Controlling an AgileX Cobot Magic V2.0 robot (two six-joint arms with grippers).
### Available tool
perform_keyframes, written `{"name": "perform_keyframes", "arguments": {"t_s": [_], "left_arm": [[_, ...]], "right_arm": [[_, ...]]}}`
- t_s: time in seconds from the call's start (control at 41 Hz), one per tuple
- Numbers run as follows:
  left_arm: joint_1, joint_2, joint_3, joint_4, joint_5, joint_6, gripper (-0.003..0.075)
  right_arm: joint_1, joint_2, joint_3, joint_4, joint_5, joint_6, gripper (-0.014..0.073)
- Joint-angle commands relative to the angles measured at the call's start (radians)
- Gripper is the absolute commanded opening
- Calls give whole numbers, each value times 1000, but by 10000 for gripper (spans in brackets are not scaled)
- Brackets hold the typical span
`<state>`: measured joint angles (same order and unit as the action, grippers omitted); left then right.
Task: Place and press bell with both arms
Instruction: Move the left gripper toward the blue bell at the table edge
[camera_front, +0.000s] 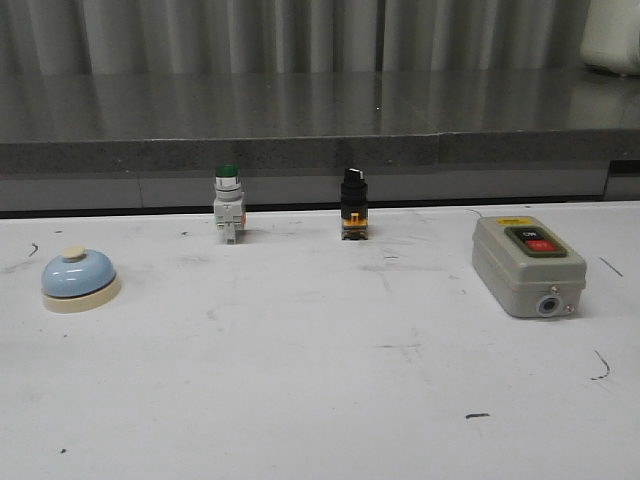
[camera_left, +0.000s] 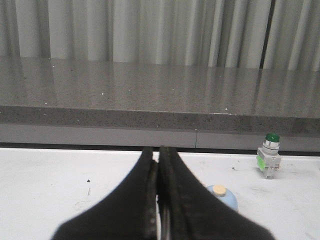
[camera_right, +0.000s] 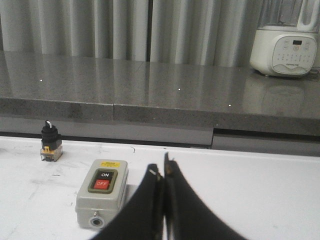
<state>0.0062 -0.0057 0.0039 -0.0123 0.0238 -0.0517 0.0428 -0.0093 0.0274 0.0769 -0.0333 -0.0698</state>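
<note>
left tool (camera_left: 158, 200) and right tool (camera_right: 164, 210) both closed, holding nothing. bell (camera_front: 79, 279) near left edge of bench (camera_front: 320, 400), open room across near side.

White table (camera_front: 320, 400), scuffed with dark marks, carries four items. Bell (camera_front: 80, 280) sits at the far left; green-capped push button (camera_front: 228, 204) and black selector switch (camera_front: 353, 204) stand upright along the back edge, well apart. Grey switch box (camera_front: 528, 265), ON/OFF buttons facing up, lies flat at the right.
</note>
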Motion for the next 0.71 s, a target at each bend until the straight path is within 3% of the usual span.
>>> {"name": "perform_keyframes", "arguments": {"t_s": [0.0,0.122,0.293,0.683], "left_arm": [[-1,-16,12,-11,-104,-6,-20],[-1,-16,-57,-31,-99,-6,-20],[-1,-11,-213,-31,-40,-6,-20],[-1,217,-637,-31,385,-6,-20]], "right_arm": [[1,-18,-14,0,-128,-4,-69],[1,-17,-84,0,-83,-4,-69],[1,-13,-238,-6,96,-4,-69],[1,237,-587,-15,347,-4,-69]]}}
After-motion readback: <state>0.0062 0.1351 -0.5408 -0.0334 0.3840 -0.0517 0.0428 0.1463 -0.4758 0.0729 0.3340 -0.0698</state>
